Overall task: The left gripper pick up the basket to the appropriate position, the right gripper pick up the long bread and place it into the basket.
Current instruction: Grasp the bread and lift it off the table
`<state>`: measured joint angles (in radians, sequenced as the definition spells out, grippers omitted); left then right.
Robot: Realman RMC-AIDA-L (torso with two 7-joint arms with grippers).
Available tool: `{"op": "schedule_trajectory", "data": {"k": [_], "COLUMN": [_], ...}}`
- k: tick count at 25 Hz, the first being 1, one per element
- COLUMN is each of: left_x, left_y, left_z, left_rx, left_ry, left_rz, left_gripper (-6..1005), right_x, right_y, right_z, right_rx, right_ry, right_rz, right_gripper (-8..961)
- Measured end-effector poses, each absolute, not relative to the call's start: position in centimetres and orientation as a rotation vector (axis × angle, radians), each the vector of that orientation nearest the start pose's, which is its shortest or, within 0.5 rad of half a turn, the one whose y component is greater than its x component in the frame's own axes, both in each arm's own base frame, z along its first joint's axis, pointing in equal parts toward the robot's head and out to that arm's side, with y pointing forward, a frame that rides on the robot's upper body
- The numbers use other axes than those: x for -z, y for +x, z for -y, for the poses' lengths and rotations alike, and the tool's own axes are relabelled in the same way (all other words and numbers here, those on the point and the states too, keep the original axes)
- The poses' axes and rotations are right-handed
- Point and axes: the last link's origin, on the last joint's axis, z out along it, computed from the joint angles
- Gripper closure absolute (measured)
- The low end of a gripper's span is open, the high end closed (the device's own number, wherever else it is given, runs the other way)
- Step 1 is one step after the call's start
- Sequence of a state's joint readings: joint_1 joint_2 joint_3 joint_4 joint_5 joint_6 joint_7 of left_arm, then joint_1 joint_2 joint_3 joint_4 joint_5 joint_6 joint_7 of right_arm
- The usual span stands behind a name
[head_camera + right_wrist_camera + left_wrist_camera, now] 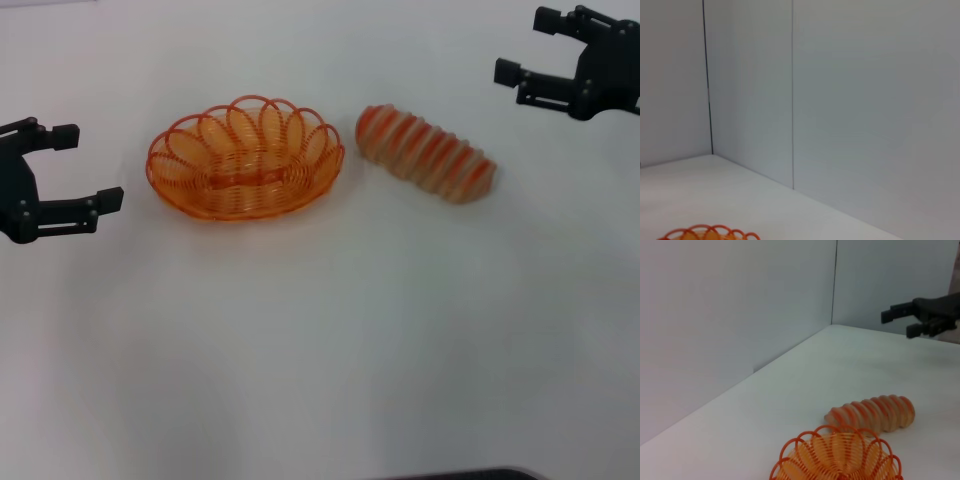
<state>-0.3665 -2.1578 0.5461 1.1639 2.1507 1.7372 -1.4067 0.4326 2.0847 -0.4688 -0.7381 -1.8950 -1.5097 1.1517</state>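
On the plain white bench (300, 340) sits the shallow oval orange wire basket with a looped scalloped rim (245, 158), empty, resting toward the far-left part of the surface. Just beside it, toward the bench's right edge, lies the elongated tan loaf of long bread with orange-red diagonal stripes (426, 152), flat on the bench and angled, apart from the basket by a narrow gap.

The left black two-fingered pincer (84, 165) hovers by the left edge of the bench, near the basket but not touching it, its fingers spread wide and holding nothing. The right black two-fingered pincer (528, 46) hangs over the far-right corner, beyond the bread and clear of it, its fingers likewise parted and empty. Pale grey wall panels (840, 100) stand behind the bench.
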Motion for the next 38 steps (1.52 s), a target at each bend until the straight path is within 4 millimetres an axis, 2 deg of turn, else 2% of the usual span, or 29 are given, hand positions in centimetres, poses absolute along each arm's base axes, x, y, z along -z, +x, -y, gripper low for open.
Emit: {"op": "schedule_trajectory", "data": {"k": [10,18,29,38], "left_x": [-6.4,-6.2,-5.7,-5.6], "left_y": [-28.1,-28.2,-28.3,-28.3], "left_z": [-29.4,-29.4,-29.5,-29.5], "left_rx": [0.444,0.444,0.436,0.440], "left_ry": [-2.634,-2.632,-2.651,-2.653], "left_rz": [0.451,0.464,0.483,0.488], "left_gripper": [106,106,107,107], "right_x": [-10.0,-11.9,-11.2,-8.3], "right_y": [28.3,26.8,23.6,21.8], "right_z": [-33.5,-35.8,-38.8,-41.2], "right_rx": [-0.810,-0.587,-0.144,0.180], "right_ry": [-2.444,-2.578,-2.760,-2.733], "right_rz": [-0.599,-0.757,-0.816,-0.796], "right_gripper": [73,73,74,74]}}
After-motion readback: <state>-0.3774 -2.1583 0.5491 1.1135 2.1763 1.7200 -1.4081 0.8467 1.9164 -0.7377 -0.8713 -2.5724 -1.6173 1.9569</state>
